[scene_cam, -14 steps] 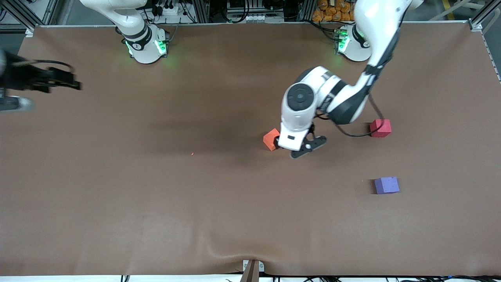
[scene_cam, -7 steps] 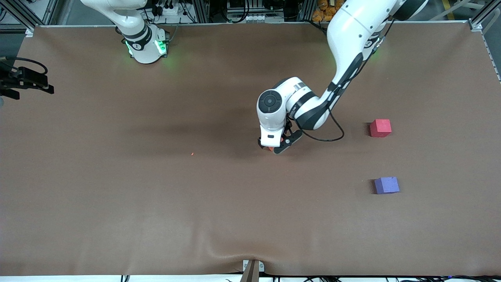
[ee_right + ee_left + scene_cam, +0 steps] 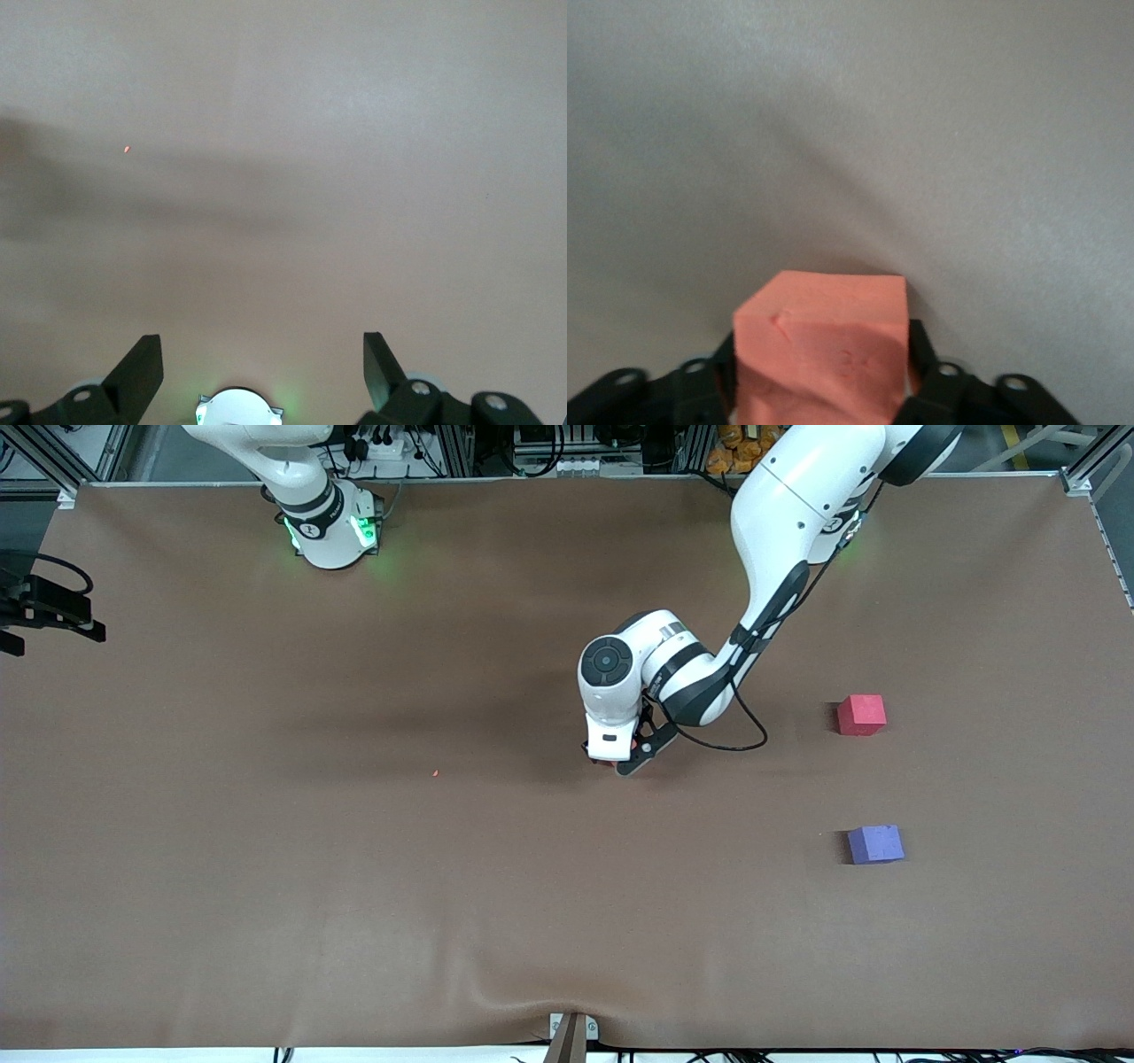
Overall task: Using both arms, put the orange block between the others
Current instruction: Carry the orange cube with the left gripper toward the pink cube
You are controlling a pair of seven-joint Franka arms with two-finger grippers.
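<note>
The orange block (image 3: 824,354) sits on the brown table between the fingers (image 3: 920,347) of my left gripper (image 3: 822,359), which are closing toward two of its sides. In the front view the left gripper (image 3: 617,759) is down at the table's middle and its wrist hides the block. The others stand toward the left arm's end: a pinkish-red cube (image 3: 861,715) and, nearer the front camera, a purple-blue cube (image 3: 875,844). My right gripper (image 3: 49,607) waits open over the table's edge at the right arm's end, with nothing between its fingers (image 3: 137,376).
A tiny orange speck (image 3: 435,772) lies on the mat between the two arms' ends. The right arm's green-lit base (image 3: 332,527) stands at the table's back edge, and shows in the right wrist view as the base (image 3: 237,409).
My left arm shifted toward the right arm's end, came down over the orange block, and its fingers began to close toward it. The right gripper drew farther out past the table's edge.
</note>
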